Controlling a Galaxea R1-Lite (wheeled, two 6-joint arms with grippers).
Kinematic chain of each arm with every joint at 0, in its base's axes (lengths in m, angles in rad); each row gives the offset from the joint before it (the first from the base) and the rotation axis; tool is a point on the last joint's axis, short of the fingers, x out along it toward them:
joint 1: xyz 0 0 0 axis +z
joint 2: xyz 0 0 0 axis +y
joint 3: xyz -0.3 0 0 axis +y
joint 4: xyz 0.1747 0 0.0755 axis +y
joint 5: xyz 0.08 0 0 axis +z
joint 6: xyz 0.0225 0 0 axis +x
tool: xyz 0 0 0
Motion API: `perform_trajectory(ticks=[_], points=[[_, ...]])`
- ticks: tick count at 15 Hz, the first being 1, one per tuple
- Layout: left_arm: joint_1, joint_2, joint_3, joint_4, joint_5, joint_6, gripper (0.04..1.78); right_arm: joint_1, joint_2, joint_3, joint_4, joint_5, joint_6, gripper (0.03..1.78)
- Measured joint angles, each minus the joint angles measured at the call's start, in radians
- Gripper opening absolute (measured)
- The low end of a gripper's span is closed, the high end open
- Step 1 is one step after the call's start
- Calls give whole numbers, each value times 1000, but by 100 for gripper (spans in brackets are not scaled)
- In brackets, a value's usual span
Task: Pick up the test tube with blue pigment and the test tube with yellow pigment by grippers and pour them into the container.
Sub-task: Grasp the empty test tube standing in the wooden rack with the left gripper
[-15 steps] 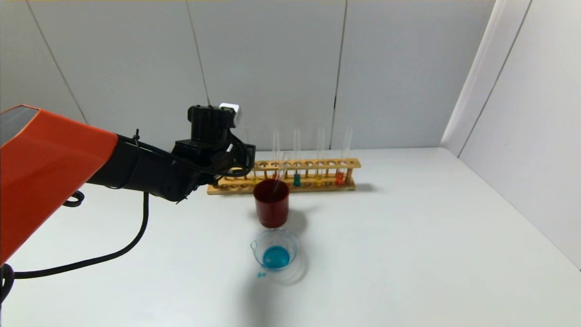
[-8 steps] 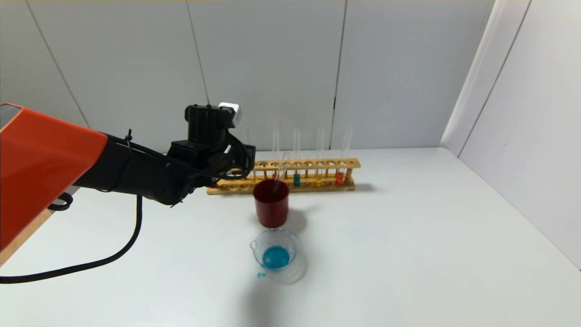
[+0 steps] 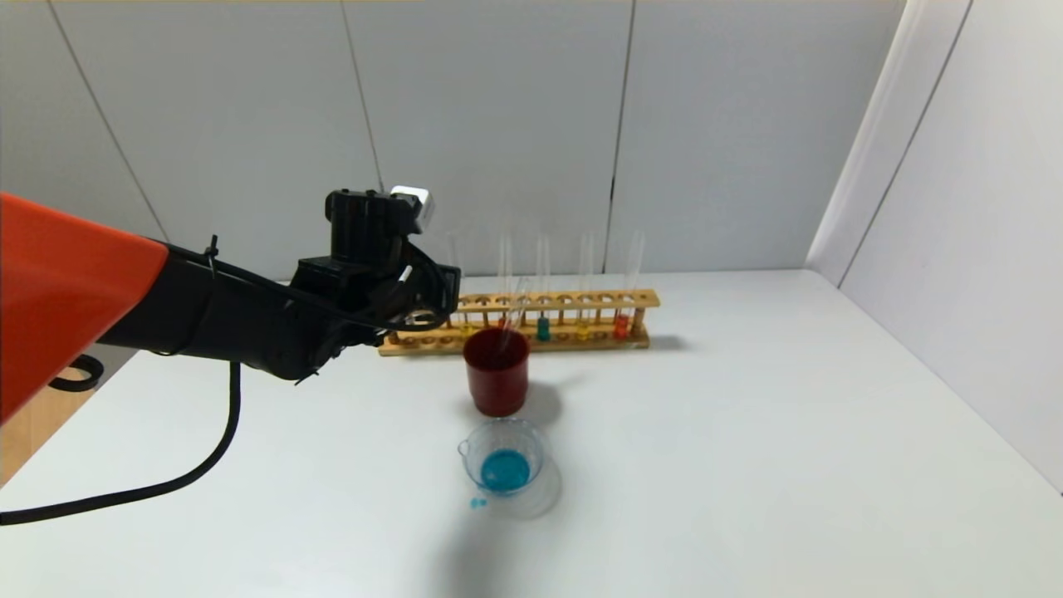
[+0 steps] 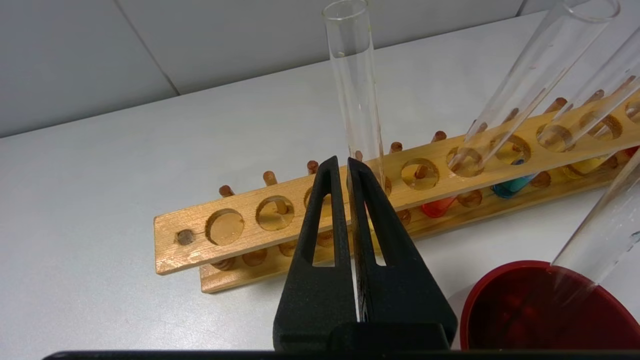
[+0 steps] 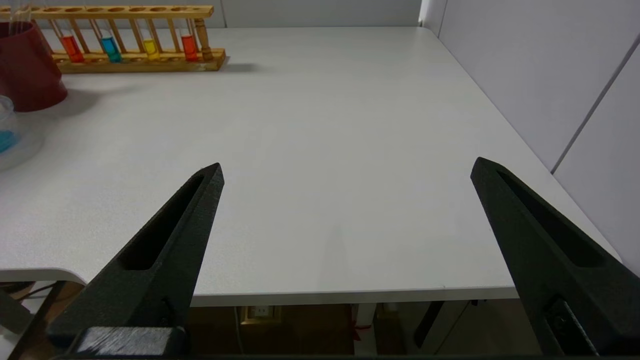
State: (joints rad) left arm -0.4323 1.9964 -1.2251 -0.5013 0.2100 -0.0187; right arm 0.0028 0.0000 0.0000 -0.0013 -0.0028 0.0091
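Note:
My left gripper (image 3: 433, 301) is shut and empty, its tips (image 4: 345, 161) just short of a clear tube (image 4: 352, 75) standing in the wooden rack (image 3: 519, 320); yellow liquid shows low in that tube behind one finger. The test tube with blue pigment (image 3: 542, 325) stands farther along the rack (image 4: 510, 186), with another yellow tube (image 3: 583, 330) beyond it. The container (image 3: 504, 465), a low glass beaker, holds blue liquid near the table's middle. My right gripper (image 5: 347, 167) is open and empty over the table's front edge, out of the head view.
A dark-red cup (image 3: 497, 374) stands between rack and beaker with an empty tube (image 3: 515, 311) leaning in it. Red (image 3: 503, 322) and orange (image 3: 620, 325) tubes are also in the rack. Blue drops (image 3: 477, 502) lie beside the beaker. Walls close the back and right.
My left arm has drawn back a little to the left, away from the rack. Tubes, cup and beaker have not moved.

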Motion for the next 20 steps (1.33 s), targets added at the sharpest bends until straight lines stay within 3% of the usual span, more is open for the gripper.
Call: perform_trajectory(ticks=[4, 6, 11, 13, 15, 20], points=[[-1, -2, 4, 0, 0, 3, 29, 0, 0, 0, 0, 0, 0, 174], [-3, -2, 7, 0, 1, 2, 54, 0, 0, 0, 0, 0, 0, 174], [-6, -4, 9, 0, 0, 1, 141, 0, 0, 0, 0, 0, 0, 174], [-6, -6, 9, 0, -1, 4, 160, 0, 0, 0, 0, 0, 0, 174], [-8, -7, 9, 0, 0, 6, 170, 0, 0, 0, 0, 0, 0, 174], [-9, 6, 3, -1, 4, -1, 171, 0, 0, 0, 0, 0, 0, 174]])
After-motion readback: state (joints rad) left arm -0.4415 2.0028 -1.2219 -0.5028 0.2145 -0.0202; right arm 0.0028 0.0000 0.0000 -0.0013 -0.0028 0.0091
